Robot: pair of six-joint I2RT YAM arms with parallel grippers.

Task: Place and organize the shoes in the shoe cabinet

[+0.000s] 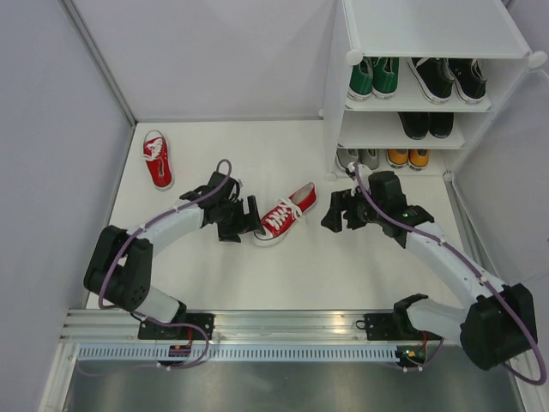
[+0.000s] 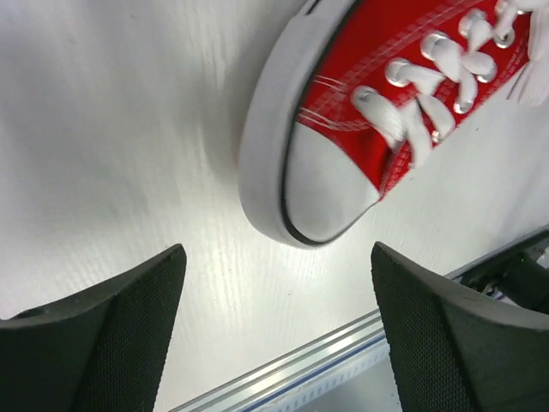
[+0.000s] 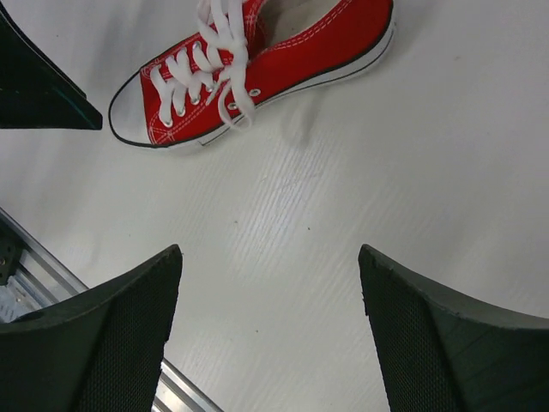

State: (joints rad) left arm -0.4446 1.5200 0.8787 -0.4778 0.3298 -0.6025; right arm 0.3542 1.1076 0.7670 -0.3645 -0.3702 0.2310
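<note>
Well, the red shoe [image 1: 287, 213] lay mid-table on its sole, toe towards seven o'clock, heel towards one. The left gripper [image 1: 249, 216] sat just off the toe, jaws spread, touching nothing. The right gripper [image 1: 333, 215] hovered beyond the heel at three o'clock, equally wide and empty. The shoe cabinet [image 1: 429, 51] stood at one o'clock, and the second red shoe [image 1: 156, 159] lay out at ten. The right arm looked better placed for the pick. It would want to straddle the heel collar, pinch canvas rather than laces, and lift level so the sole met the shelf flat, with the left arm drawn clear first.
</note>
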